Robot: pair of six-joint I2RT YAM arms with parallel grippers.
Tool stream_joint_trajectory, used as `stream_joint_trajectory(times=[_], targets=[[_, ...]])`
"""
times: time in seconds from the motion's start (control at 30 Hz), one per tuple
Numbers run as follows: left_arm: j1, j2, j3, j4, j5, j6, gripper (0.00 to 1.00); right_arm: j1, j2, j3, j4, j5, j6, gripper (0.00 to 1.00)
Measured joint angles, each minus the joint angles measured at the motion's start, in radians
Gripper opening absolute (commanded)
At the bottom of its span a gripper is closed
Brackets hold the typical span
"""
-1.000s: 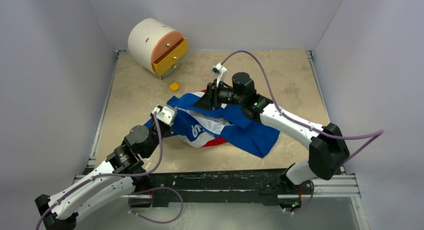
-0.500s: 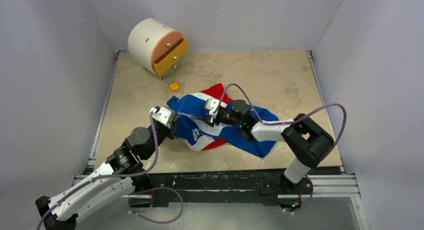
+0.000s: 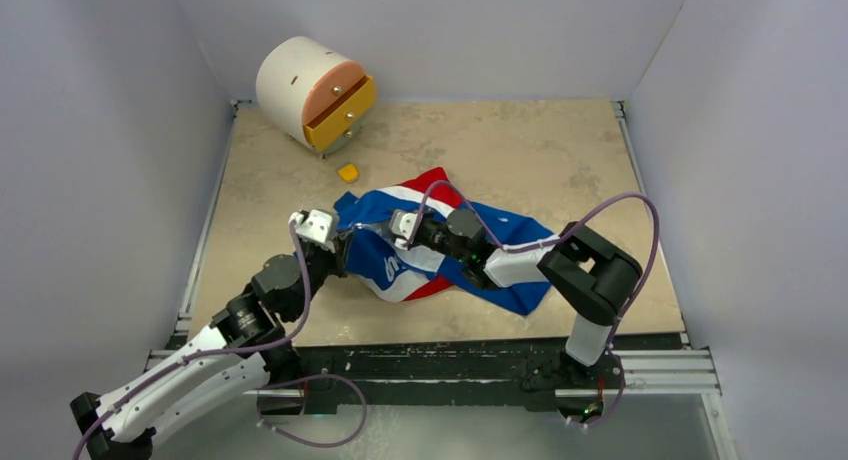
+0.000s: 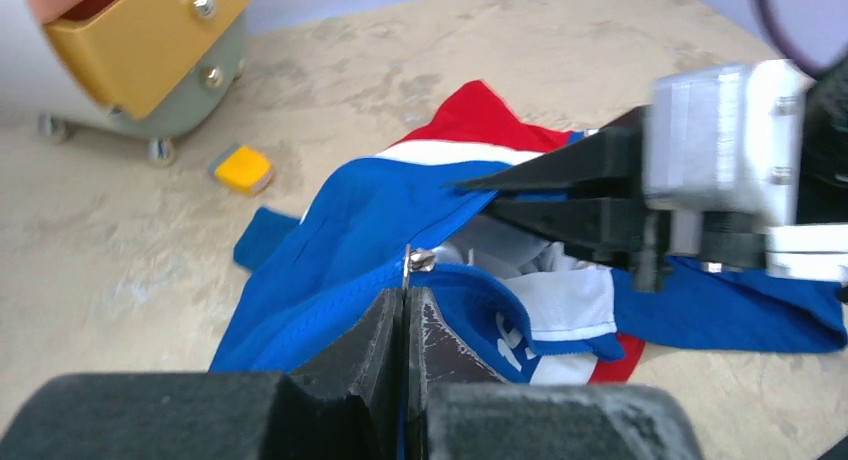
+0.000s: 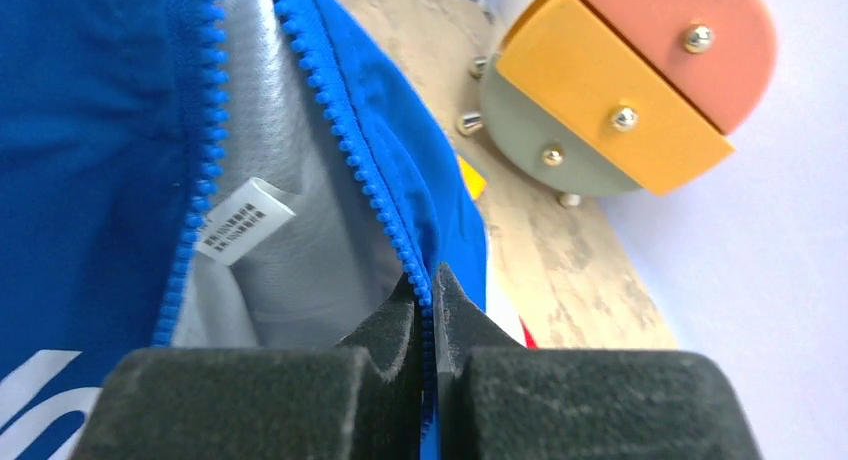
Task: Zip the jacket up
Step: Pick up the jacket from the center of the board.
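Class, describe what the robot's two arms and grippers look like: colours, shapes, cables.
The left arm and right arm match: white shells, chunky black joints, a purple cable looping along each. The left gripper and right gripper have black wedge-shaped fingers tapering to thin tips. No sleeves or markings show.

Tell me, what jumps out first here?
A crumpled blue, white and red jacket lies in the middle, its zipper open. The left gripper pinches the zipper's pull tab, the right gripper a row of zipper teeth. A round white drawer unit stands at the far left corner.
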Motion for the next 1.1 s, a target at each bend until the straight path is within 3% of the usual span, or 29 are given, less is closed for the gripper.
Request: stream_joint_trajectory(times=[0.2, 0.4, 0.57, 0.77, 0.87, 0.9, 1.0, 1.1], targets=[[-0.002, 0.026, 0.014, -0.113, -0.169, -0.202, 0.00, 0.012, -0.007, -0.055, 0.098, 0.083, 0.016, 0.00], [-0.009, 0.007, 0.026, -0.191, -0.250, -0.365, 0.00, 0.030, -0.011, -0.086, 0.129, 0.084, 0.044, 0.00], [-0.002, -0.064, 0.040, -0.255, -0.409, -0.404, 0.00, 0.004, -0.016, -0.129, 0.132, 0.148, 0.048, 0.00], [0.000, -0.071, 0.053, -0.251, -0.470, -0.387, 0.00, -0.004, -0.019, -0.153, 0.129, 0.178, 0.048, 0.00], [0.000, -0.073, 0.048, -0.179, -0.406, -0.328, 0.40, -0.003, -0.034, -0.167, 0.130, 0.166, 0.052, 0.00], [0.000, -0.073, 0.047, -0.153, -0.377, -0.311, 0.47, -0.003, -0.039, -0.171, 0.133, 0.157, 0.054, 0.00], [0.000, -0.064, 0.046, -0.092, -0.311, -0.295, 0.62, -0.002, -0.051, -0.192, 0.172, 0.122, 0.055, 0.00], [0.000, -0.009, 0.060, -0.068, -0.254, -0.297, 0.64, 0.005, -0.051, -0.225, 0.220, 0.072, 0.055, 0.01]])
